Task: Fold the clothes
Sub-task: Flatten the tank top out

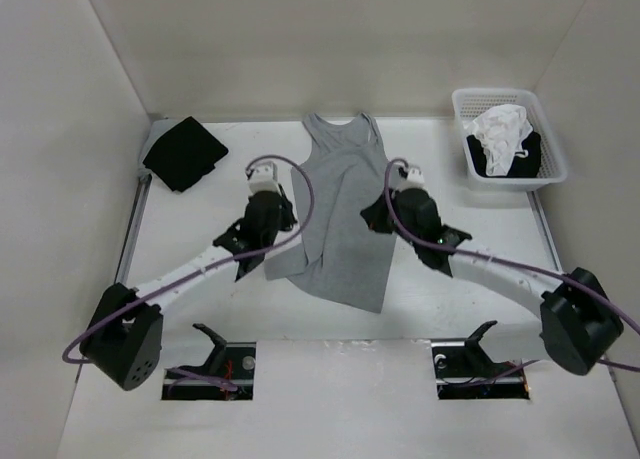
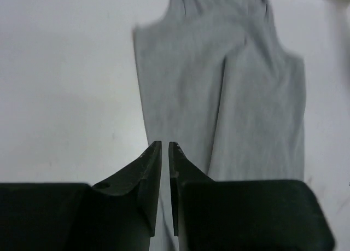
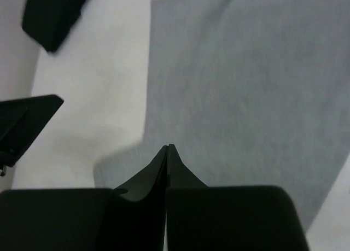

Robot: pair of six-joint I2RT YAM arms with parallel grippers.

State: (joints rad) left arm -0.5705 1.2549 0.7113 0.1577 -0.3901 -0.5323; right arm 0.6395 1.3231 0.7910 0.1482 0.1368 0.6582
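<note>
Between the nearly closed left tool (image 2: 165, 145), its grip unclear, and the closed right tool (image 3: 168, 147) lies a limp, light tank top (image 1: 340, 219), probably best pinched at its side edges.

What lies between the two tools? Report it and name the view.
The grey tank top lies between the left tool and right tool; the top view shows it.

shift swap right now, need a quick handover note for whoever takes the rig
Left pincer: nearly shut at the tank top edge on its own side; grip unclear.
Right pincer: shut, tips over the tank top's other side; grip unclear.
Tank top: spread on the table, straps far, hem near, one crease down it.
Done: black garment at the far left folded; tank top not yet. Left: folding the tank top and the clothes in the basket.
</note>
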